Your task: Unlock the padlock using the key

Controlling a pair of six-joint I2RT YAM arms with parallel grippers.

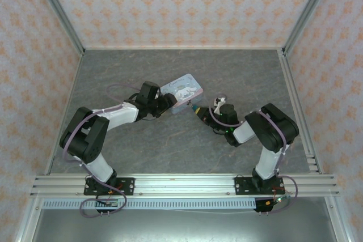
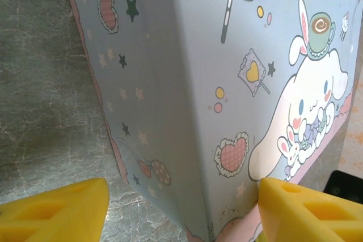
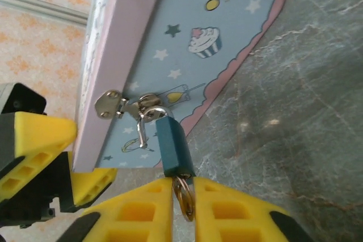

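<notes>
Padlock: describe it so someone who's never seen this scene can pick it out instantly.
Find the pale-blue cartoon tin box mid-table, between the two arms. On its side a silver hasp sticks out, and the padlock hangs from it. It is the small plain teal block with a metal shackle, a key ring at its bottom.
</notes>
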